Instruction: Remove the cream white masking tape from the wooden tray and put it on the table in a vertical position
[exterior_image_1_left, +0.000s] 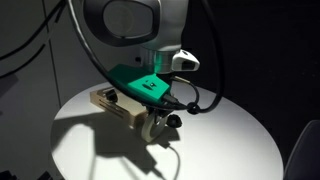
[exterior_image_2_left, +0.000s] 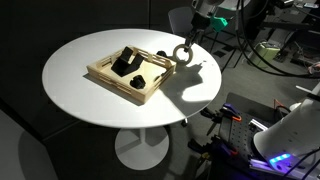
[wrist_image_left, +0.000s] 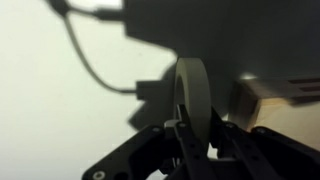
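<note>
My gripper (exterior_image_2_left: 183, 50) is shut on the cream white masking tape (exterior_image_2_left: 182, 54), a ring held upright on edge. In an exterior view the tape (exterior_image_1_left: 152, 126) stands on the white table (exterior_image_1_left: 220, 140), beside the wooden tray (exterior_image_1_left: 115, 106). In the wrist view the tape (wrist_image_left: 192, 90) stands vertically between my fingers (wrist_image_left: 195, 135), with the tray's corner (wrist_image_left: 275, 100) at the right. The tray (exterior_image_2_left: 105, 72) sits on the table (exterior_image_2_left: 90, 105) and is left of the tape.
Dark objects (exterior_image_2_left: 128, 64) lie in the tray's compartments. A cable and the arm's shadow fall on the tabletop (wrist_image_left: 90, 60). The table edge is close to the tape (exterior_image_2_left: 215, 95). Equipment stands beyond the table (exterior_image_2_left: 290, 120).
</note>
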